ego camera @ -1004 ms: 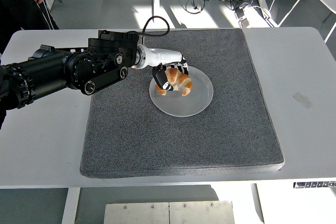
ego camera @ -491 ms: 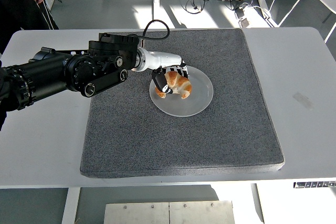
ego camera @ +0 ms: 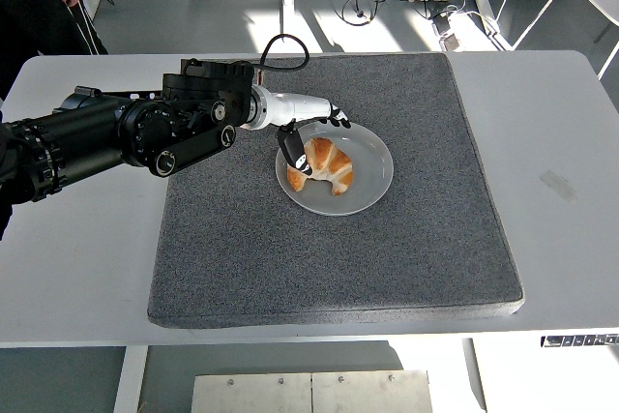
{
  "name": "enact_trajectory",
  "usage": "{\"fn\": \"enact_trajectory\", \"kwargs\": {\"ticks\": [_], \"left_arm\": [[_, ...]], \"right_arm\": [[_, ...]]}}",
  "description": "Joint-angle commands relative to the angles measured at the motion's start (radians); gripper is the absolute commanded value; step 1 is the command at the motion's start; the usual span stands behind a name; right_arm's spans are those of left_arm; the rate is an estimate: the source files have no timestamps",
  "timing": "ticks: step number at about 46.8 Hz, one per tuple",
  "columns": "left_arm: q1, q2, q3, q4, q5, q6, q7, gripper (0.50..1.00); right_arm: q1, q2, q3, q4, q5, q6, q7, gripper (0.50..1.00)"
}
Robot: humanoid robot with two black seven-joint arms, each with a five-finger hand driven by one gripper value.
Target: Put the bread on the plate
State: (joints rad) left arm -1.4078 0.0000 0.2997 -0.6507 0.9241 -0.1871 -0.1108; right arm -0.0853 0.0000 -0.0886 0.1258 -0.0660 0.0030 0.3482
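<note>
The bread (ego camera: 327, 163), a croissant, lies on the plate (ego camera: 372, 181), toward its left half and inside the rim; the plate sits on the grey mat (ego camera: 290, 258) on the white desk (ego camera: 551, 239). Your left robot hand (ego camera: 308, 140) hangs at the plate's left edge with its fingers spread around the croissant's near end and gripping nothing that you can see; one dark fingertip (ego camera: 299, 168) looks to be touching or just beside the crust, so treat that as contact until you are clear. The placing looks done and what remains is the withdrawal; lift the robot hand straight up first, then draw it back to the left, so no finger drags the bread off or tips the plate; keep the fingers spread throughout; the right arm is out of view.
</note>
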Motion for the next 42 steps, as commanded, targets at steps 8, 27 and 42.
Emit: {"fn": "enact_trajectory", "kwargs": {"ticks": [8, 27, 42], "left_arm": [[-0.048, 0.000, -0.031, -0.007, -0.030, -0.003, -0.003, 0.978], [-0.227, 0.000, -0.139, 0.006, -0.330, 0.002, 0.003, 0.980], [-0.180, 0.000, -0.306, 0.196, -0.623, 0.061, 0.023, 0.980]], "right_arm": [[-0.001, 0.000, 0.000, -0.002, 0.000, 0.000, 0.000, 1.000], [-0.001, 0.000, 0.000, 0.000, 0.000, 0.000, 0.000, 1.000], [-0.001, 0.000, 0.000, 0.000, 0.000, 0.000, 0.000, 1.000]]}}
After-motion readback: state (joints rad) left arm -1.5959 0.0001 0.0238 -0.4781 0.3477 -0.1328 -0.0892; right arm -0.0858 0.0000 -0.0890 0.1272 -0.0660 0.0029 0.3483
